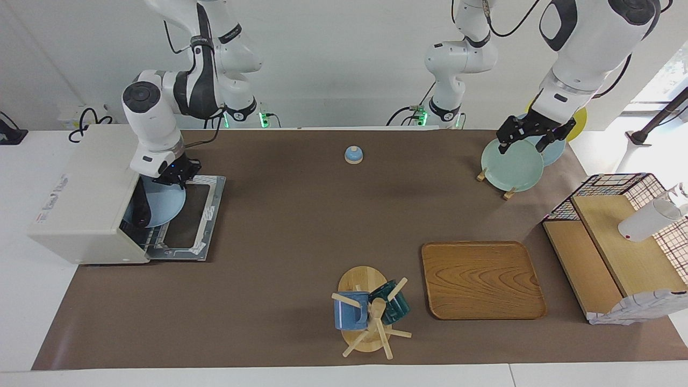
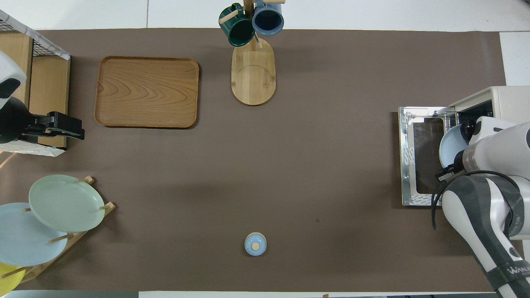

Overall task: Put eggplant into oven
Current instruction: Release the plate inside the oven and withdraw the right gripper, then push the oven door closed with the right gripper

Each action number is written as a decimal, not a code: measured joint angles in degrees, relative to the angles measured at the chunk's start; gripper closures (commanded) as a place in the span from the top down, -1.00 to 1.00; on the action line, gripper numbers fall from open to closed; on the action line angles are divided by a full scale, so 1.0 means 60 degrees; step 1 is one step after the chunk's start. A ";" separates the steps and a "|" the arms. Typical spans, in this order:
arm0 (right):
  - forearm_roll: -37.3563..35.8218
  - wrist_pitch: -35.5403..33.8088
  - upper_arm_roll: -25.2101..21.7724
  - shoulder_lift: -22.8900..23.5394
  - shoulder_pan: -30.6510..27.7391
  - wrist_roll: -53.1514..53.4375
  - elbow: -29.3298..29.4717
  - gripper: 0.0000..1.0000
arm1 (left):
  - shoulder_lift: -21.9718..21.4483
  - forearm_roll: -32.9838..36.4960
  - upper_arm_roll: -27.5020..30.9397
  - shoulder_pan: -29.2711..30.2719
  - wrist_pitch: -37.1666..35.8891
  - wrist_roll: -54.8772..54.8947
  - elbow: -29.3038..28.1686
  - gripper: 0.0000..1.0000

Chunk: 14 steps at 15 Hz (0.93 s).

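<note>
Facing view shows the right claw closed on the rim of a pale blue plate, held tilted at the mouth of the oven. The plate is partly inside the opening, over the lowered oven door. The eggplant lies on the plate, its dark body already in the shadow of the opening, over the wire rack. The oven stands at the right arm's end of the desk.

The left claw hangs open high above the desk, beside the plate rack in the desk's corner at the left arm's end on the robots' side, where a green plate stands; the arm waits.

A small blue bell sits near the desk's edge on the robots' side, about midway along it. A wooden tray and a mug stand with two mugs lie toward the edge farthest from the robots. A wooden shelf unit stands at the left arm's end.
</note>
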 measured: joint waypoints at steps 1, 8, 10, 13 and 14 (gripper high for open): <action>0.0000 0.0033 -0.0002 0.0002 -0.0084 -0.0135 -0.0041 -0.63 | 0.0000 0.0000 0.0000 0.0004 0.0000 0.0000 0.0000 1.00; 0.0233 -0.0289 0.0109 0.0036 -0.0334 -0.0666 0.0335 -0.32 | 0.0000 0.0000 -0.0003 0.0017 -0.0002 0.0000 0.0000 1.00; 0.0752 -0.1083 0.0138 0.0116 0.0002 -0.0696 0.1156 -0.79 | 0.0000 0.0000 -0.0005 0.0019 -0.0002 0.0000 0.0000 1.00; 0.1051 -0.0948 0.0158 0.0351 0.0800 -0.0081 0.1670 -1.00 | 0.0000 0.0000 -0.0006 0.0022 -0.0003 0.0000 0.0000 1.00; 0.1058 -0.0633 0.0169 0.0487 0.1098 0.0341 0.1618 -1.00 | 0.0000 0.0000 -0.0006 0.0023 -0.0003 0.0000 0.0000 1.00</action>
